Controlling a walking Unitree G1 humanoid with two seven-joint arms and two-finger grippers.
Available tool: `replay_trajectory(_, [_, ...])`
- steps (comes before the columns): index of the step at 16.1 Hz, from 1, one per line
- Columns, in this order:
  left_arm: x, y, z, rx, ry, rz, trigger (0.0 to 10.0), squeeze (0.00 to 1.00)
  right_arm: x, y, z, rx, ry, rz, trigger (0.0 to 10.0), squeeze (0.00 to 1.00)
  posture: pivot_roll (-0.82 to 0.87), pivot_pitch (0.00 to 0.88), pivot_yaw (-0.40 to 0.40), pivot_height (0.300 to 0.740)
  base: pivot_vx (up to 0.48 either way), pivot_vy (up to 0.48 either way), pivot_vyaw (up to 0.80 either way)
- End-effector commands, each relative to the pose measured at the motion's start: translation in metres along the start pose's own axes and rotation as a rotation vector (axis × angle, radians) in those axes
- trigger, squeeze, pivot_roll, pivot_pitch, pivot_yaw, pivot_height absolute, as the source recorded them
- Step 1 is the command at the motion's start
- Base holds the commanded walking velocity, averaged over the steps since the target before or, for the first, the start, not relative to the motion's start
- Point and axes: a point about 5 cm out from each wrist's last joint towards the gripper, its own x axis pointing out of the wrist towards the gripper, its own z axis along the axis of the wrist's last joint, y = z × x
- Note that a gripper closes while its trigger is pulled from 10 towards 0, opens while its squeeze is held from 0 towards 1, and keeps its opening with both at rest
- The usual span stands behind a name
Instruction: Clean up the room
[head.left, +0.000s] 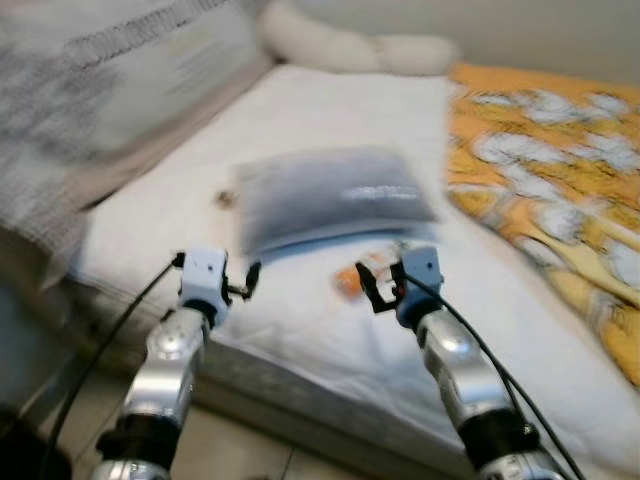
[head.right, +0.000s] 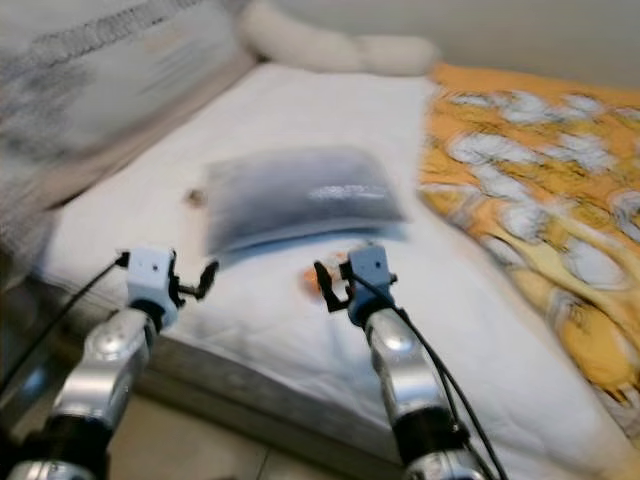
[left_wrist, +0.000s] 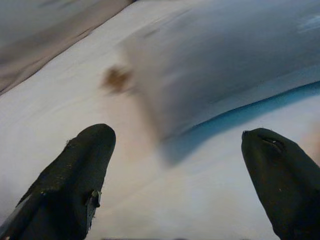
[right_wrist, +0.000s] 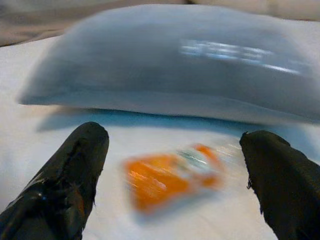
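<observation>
Head views: small orange plastic wrapper (head.left: 349, 281) lies on white mattress (head.left: 330, 130) beside right gripper (head.left: 380, 285) | left wrist: left gripper (left_wrist: 180, 180) fingers spread, empty | right wrist: fingers spread around wrapper; blur risks misjudged pinch, grey pillow (right_wrist: 170, 65) snagged.

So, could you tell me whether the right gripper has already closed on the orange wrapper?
No, the right gripper is open, its two black fingers spread wide on either side of the orange wrapper, which lies untouched on the white sheet.

A grey-blue rectangular pillow (head.left: 330, 200) lay mid-bed on the white mattress (head.left: 330, 120), a crinkled orange plastic wrapper (right_wrist: 170, 177) just before it, a small brown scrap (head.left: 225, 199) at its left, an orange patterned blanket (head.left: 560, 200) to the right.
</observation>
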Motion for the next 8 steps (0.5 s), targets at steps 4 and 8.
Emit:
replay_trajectory(4, [-0.0006,0.0011,0.0002,-0.001,0.002,-0.005,10.0,0.00,0.0014,-0.0014,0.0064,0.024,-0.021,-0.009,10.0,0.00,-0.04,0.000,0.041,0.740,0.313,0.000,0.00])
replay_trajectory(8, [-0.0022,0.0014,-0.0011,0.005,0.005,-0.010,10.0,0.00,-0.0011,-0.0018,0.0028,0.048,-0.015,-0.021,10.0,0.00,-0.04,0.000,0.046,0.740,0.311,0.000,0.00])
